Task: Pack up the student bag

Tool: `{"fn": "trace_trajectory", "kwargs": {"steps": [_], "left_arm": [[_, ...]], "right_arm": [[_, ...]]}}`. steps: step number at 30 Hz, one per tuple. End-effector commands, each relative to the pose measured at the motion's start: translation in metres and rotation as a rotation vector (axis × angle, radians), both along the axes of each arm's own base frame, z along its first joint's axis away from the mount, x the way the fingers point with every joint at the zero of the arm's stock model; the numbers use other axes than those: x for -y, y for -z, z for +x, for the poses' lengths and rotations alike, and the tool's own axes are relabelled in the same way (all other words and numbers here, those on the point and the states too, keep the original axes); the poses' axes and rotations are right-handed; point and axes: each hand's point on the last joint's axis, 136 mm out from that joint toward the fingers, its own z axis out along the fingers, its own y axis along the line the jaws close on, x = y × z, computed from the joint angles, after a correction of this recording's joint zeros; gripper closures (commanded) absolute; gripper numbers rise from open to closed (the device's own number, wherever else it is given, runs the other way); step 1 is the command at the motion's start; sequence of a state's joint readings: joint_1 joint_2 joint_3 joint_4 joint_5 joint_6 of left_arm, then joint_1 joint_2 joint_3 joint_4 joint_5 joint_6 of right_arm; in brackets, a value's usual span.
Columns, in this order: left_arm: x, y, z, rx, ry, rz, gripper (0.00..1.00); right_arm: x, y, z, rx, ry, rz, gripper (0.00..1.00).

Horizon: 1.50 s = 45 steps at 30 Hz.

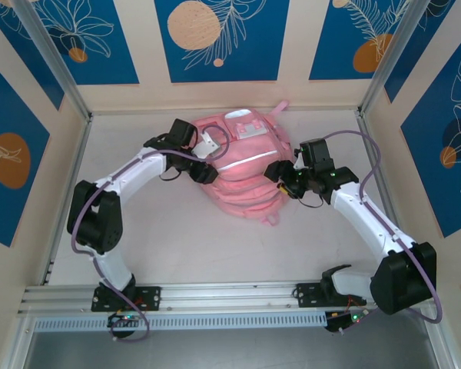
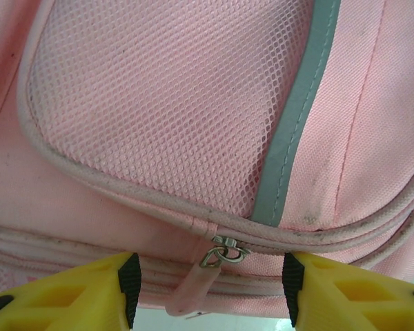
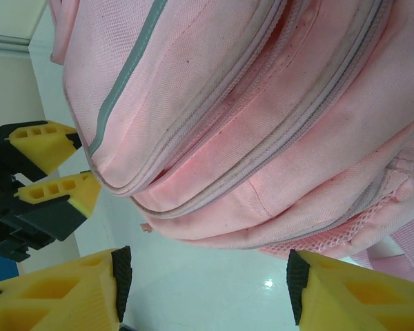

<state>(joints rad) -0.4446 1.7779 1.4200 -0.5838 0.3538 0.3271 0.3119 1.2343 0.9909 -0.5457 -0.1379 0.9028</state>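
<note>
The student bag (image 1: 242, 165) is a large pink backpack lying at the back middle of the table, with a pale strip across its front. My left gripper (image 1: 206, 171) is at its left side and my right gripper (image 1: 286, 181) at its right side. In the left wrist view the left gripper (image 2: 210, 289) is open, its black pads (image 2: 129, 286) either side of a metal zip pull (image 2: 224, 254) with a pink tab, touching neither. Above it are a mesh pocket (image 2: 172, 96) and a grey strip (image 2: 293, 124). The right gripper (image 3: 207, 283) is open over bare table just below the bag's (image 3: 262, 124) zipped edge.
The white table (image 1: 177, 238) is walled by blue-patterned panels on three sides, with a metal rail (image 1: 230, 296) along the near edge. In the right wrist view the left gripper's yellow fingers (image 3: 55, 172) show past the bag's corner. Pink straps (image 1: 280, 108) trail at the bag's far end.
</note>
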Motion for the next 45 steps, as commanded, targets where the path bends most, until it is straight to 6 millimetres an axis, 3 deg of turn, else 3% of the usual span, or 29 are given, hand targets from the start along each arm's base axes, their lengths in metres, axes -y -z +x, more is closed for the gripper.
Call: {"fn": "trace_trajectory", "kwargs": {"steps": [1, 5, 11, 18, 25, 29, 34, 38, 41, 45], "left_arm": [[0.003, -0.006, 0.008, 0.016, 0.077, -0.015, 0.44], [0.003, 0.004, -0.001, -0.053, 0.131, 0.000, 0.56], [0.005, 0.011, -0.012, -0.080, 0.169, -0.018, 0.61], [0.004, 0.019, -0.011, -0.088, 0.171, -0.005, 0.82], [0.002, 0.012, -0.017, -0.070, 0.143, -0.029, 1.00], [0.003, 0.003, -0.025, -0.070, 0.109, -0.083, 1.00], [0.004, -0.007, -0.042, -0.064, 0.068, -0.163, 1.00], [0.012, -0.009, -0.061, -0.071, 0.061, -0.209, 1.00], [0.020, -0.007, -0.073, -0.071, 0.048, -0.234, 1.00], [0.031, -0.010, -0.089, -0.061, 0.033, -0.286, 1.00]], "right_arm": [[-0.002, 0.002, -0.006, -0.019, -0.028, 0.001, 0.37], [-0.003, 0.009, -0.011, -0.046, -0.030, -0.007, 0.37], [-0.003, 0.031, -0.018, -0.097, -0.033, -0.035, 0.37], [-0.007, 0.043, -0.019, -0.129, -0.050, -0.068, 0.36], [-0.010, 0.056, -0.020, -0.150, -0.051, -0.101, 0.36], [-0.017, 0.067, -0.019, -0.154, -0.058, -0.110, 0.38], [-0.035, 0.082, -0.017, -0.146, -0.078, -0.105, 0.48], [-0.056, 0.088, -0.013, -0.124, -0.098, -0.085, 0.64], [-0.073, 0.089, -0.010, -0.098, -0.099, -0.050, 0.77], [-0.090, 0.088, -0.007, -0.082, -0.085, -0.016, 0.85]]}}
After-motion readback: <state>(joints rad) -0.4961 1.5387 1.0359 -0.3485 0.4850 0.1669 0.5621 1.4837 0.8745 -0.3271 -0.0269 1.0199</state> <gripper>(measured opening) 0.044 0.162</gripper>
